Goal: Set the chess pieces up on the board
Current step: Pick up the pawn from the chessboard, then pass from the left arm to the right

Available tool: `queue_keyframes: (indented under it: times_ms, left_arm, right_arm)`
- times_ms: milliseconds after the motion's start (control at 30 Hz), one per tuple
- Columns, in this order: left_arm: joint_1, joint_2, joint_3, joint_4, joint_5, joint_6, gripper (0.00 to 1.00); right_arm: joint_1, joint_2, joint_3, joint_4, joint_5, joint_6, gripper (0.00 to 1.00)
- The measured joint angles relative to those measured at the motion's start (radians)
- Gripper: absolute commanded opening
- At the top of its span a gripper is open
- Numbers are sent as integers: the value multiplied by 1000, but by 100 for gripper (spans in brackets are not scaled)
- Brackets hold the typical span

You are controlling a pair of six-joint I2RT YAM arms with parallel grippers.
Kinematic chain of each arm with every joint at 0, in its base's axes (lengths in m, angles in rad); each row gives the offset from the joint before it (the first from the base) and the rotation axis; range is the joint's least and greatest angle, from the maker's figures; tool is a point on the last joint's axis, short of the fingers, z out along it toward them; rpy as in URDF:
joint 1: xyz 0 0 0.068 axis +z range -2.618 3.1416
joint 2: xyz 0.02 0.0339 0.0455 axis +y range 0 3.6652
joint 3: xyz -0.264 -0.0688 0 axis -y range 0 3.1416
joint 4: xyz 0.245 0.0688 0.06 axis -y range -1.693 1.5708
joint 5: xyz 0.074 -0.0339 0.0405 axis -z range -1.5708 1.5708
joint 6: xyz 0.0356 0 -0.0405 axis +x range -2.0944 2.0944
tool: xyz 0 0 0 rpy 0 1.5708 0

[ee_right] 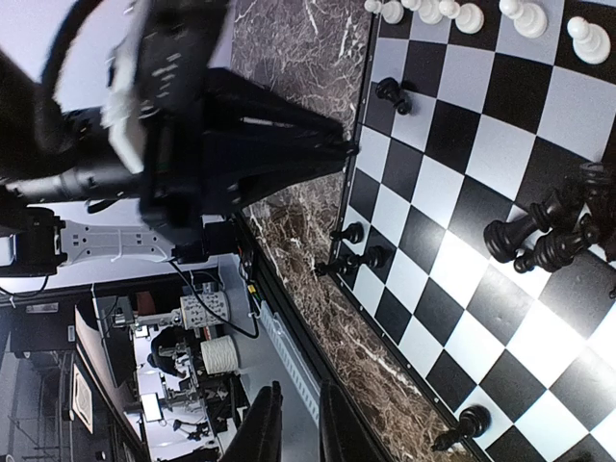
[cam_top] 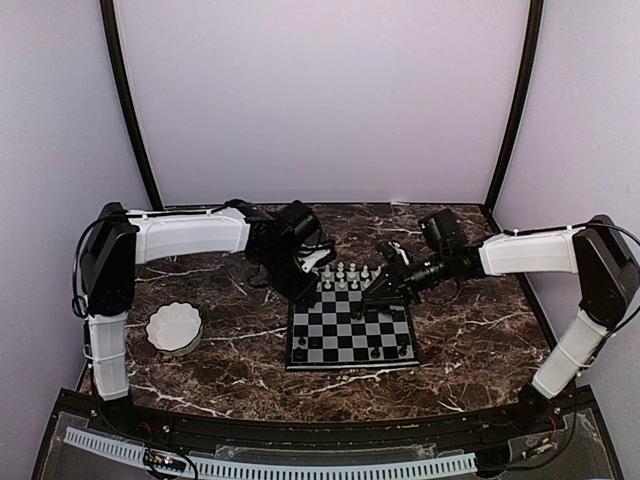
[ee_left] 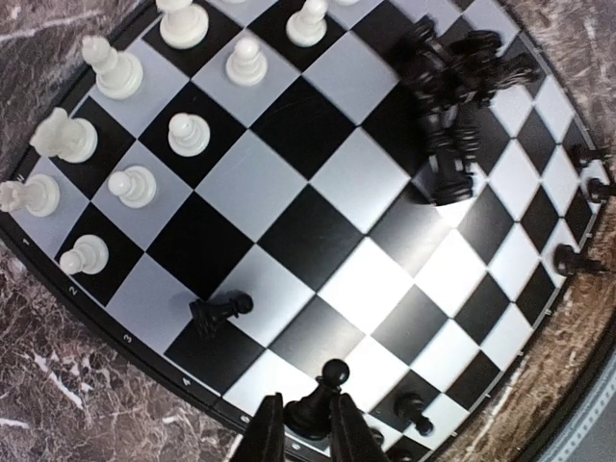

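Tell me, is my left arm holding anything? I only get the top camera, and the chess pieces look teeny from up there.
Observer: Yes. The left wrist camera shows the left gripper with its jaws closed around a black pawn, near the edge of the board.
Operator: Did anything fall over?
Observer: One black piece lies on its side on a dark square close to that pawn.
Operator: Where are the rest of the black ones?
Observer: Many of them lie jumbled in a heap on the board, under where the right arm blocks your view.
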Motion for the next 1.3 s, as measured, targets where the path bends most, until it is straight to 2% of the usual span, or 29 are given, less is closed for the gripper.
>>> queue_keyframes:
  times_ms: [133,333,800,1300]
  left_arm:
    - [0,-112,-44,39,71,-14,18]
    - [0,-227,-121,158,183,-82,19]
    - [0,-229,-130,249,279,-156,19]
    - [-4,-212,-130,255,290,-161,20]
  right_arm:
    - [-1,14,37,-16,31,-14,27]
    - [-2,66,115,-15,43,-18,31]
    - [21,150,209,7,-11,-5,30]
    - [60,156,209,185,-100,91,26]
